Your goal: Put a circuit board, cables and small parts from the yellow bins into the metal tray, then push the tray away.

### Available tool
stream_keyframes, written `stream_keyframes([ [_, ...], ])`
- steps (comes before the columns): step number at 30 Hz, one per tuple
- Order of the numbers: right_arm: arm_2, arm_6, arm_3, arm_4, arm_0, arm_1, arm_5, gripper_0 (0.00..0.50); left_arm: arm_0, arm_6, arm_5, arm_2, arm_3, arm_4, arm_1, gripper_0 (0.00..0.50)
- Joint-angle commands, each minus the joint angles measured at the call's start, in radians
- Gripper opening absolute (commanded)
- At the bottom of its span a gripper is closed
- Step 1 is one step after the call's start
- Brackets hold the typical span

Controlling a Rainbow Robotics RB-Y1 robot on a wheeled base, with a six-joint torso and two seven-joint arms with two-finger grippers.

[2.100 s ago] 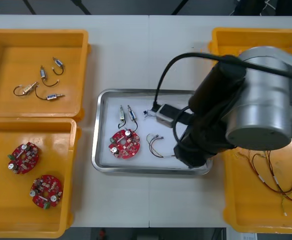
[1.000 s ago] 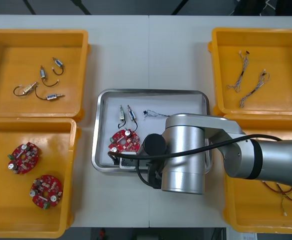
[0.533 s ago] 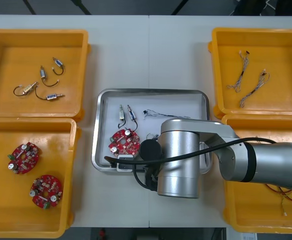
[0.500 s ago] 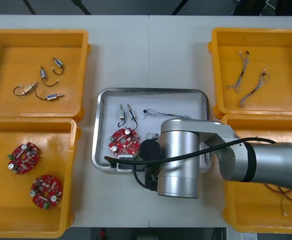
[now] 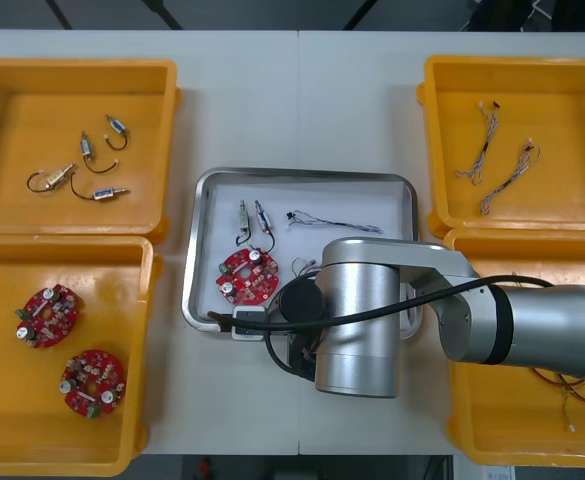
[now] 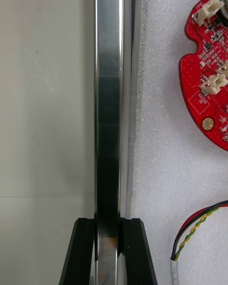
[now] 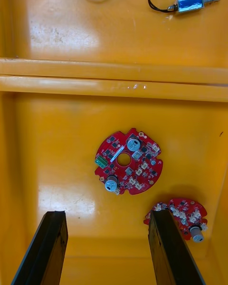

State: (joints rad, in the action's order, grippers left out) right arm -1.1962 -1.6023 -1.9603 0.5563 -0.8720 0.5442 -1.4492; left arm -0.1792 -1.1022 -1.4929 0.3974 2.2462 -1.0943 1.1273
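Gripping the near rim of the metal tray (image 5: 302,173) between its two black fingers (image 6: 85,251), the right hand (image 6: 108,222) sat near the middle of that rim, clamped on the shiny lip with nothing else caught in it. The change over the last half second was small but plain. In the front view the tray's far edge lay farther up the surface (image 5: 272,100) than before, and its load had travelled with it. The yellow bins (image 5: 167,150) had not moved. The push away had therefore begun.

Inside, on the white lining, lay a circuit board (image 5: 250,277). A pair of small metal parts (image 5: 251,218) lay just beyond it, and a thin cable (image 5: 332,222) stretched toward the far right. A red and yellow cable (image 6: 197,230) curled near the gripping fingers. Loading looked finished, judging by that set.

The left hand (image 7: 107,213) hung open over the near left bin (image 7: 47,147), above two spare boards (image 7: 128,161) it was not touching; it seemed merely to be waiting.

Most of the slide was probably still to come. The tray's right side ran just beside the right-hand bins, so a crooked push could catch it there.
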Motion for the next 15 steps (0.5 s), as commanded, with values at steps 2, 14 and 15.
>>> stream_keyframes([
  [2,-0.020,-0.015,-0.028,-0.015,-0.025,0.042,0.055,0.000,-0.026,0.071,0.022,-0.022,0.023,0.019,0.048,0.500],
  [14,-0.020,-0.082,-0.003,-0.027,-0.114,0.082,0.076,0.000,-0.026,0.071,0.022,-0.022,0.023,0.019,0.048,0.500],
  [15,-0.020,-0.085,0.003,-0.027,-0.119,0.082,0.081,0.000,-0.026,0.071,0.022,-0.022,0.023,0.019,0.048,0.500],
])
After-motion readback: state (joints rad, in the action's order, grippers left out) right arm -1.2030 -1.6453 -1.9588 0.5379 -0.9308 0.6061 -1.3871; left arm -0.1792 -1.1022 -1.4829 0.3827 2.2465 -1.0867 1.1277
